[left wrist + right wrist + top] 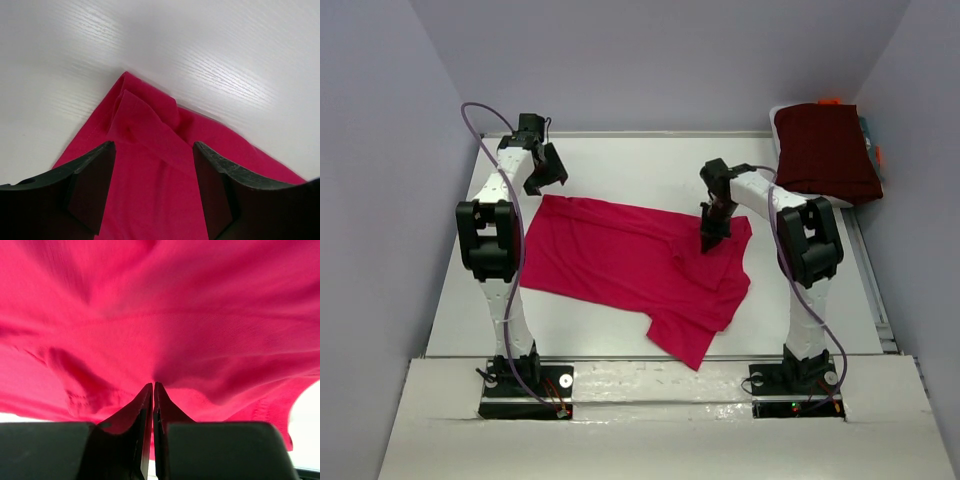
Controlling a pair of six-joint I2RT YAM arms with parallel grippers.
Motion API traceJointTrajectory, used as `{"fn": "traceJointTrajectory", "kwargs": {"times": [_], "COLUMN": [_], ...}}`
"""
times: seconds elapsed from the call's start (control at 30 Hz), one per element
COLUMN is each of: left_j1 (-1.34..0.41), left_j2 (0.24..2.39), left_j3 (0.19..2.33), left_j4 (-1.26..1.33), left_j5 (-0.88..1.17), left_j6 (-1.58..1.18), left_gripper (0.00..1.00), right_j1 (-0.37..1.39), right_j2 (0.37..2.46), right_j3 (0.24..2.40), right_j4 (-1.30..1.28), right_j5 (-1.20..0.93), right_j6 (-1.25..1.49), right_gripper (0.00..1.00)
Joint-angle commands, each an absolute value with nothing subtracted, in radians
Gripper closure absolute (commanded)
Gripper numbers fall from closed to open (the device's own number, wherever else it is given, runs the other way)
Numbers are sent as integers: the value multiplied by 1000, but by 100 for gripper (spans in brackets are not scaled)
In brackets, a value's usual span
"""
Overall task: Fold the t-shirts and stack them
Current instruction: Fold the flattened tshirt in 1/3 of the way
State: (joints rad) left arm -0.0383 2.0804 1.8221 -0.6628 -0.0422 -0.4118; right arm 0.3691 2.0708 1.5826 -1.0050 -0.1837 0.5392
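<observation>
The crimson-pink t-shirt [620,260] lies spread across the middle of the desk [620,160], flat on its left half and rumpled toward the near right, where a flap trails close to the front edge. The right tool [711,240] is pressed together on the shirt's right part, and in its wrist view creases run into its tips, so it appears to be pinching a thin pucker of cloth. The left tool [553,177] is spread wide and hangs just above the shirt's far left corner, which shows a small turned-over lip in the left wrist view. To do this step well, the left tool should probably come straight down so that both layers of the lip land between its fingers, then close before either arm pulls. Lifting evenly and drawing the cloth taut should keep the rumpled flap from dragging into the fold. The dark maroon t-shirt [825,150] sits folded at the far right corner, well apart.
</observation>
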Motion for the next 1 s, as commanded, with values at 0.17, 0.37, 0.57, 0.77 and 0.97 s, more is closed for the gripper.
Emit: {"fn": "traceJointTrajectory", "kwargs": {"times": [0.17,0.37,0.57,0.77,0.97], "left_j1": [-41,-41,-41,-51,-51], "left_j2": [2079,2095,2128,2169,2175], "left_j3": [1852,1865,1882,1904,1898], "left_j4": [-677,-683,-683,-689,-699], "left_j5": [-40,-28,-5,49,12], "left_j6": [-391,-385,-376,-368,-370], "left_gripper": [26,26,26,28,32], "right_j1": [276,255,236,227,218], "right_j2": [2100,2131,2126,2135,2151], "right_j3": [1747,1772,1729,1704,1683], "right_j4": [-994,-1020,-1011,-1006,-1002], "right_j5": [-67,-51,-21,-20,-28], "right_j6": [638,632,643,638,624], "right_gripper": [89,89,89,89,89]}}
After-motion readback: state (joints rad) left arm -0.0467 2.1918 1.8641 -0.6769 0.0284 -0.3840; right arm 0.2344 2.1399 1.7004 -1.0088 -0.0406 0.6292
